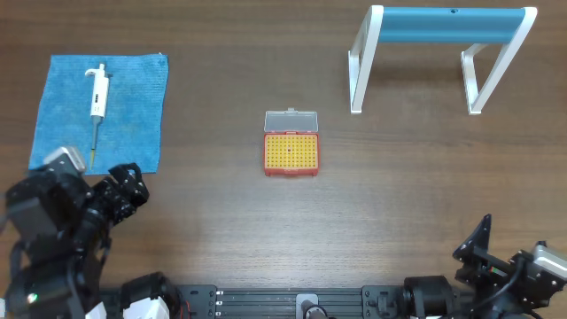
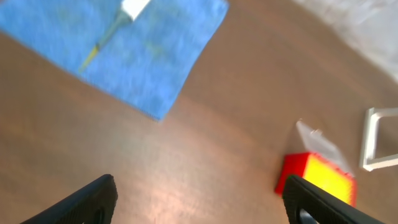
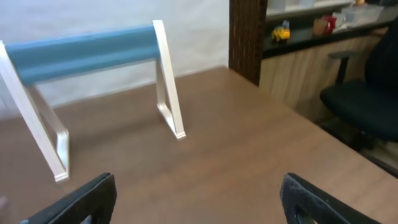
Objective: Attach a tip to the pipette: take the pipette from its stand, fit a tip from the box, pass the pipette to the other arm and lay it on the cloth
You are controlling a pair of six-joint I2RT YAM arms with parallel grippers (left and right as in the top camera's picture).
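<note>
The pipette (image 1: 96,96) is lying on the blue cloth (image 1: 133,106) at the table's (image 1: 213,235) far left corner, its yellowish tip pointing toward the near edge. The tip box (image 1: 291,152) is sitting mid-table with its lid open, and the stand (image 1: 447,25) is occupying the far right corner. The left gripper (image 2: 199,202) is hanging released by the cloth's near edge. The right gripper (image 3: 196,199) is hanging with its 2 fingers spread at the near right corner.

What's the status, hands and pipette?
Left hand open, empty, beside the cloth. Right hand open, empty, near its base. Pipette lying on the cloth, tip fitted. Nothing in the way.
</note>
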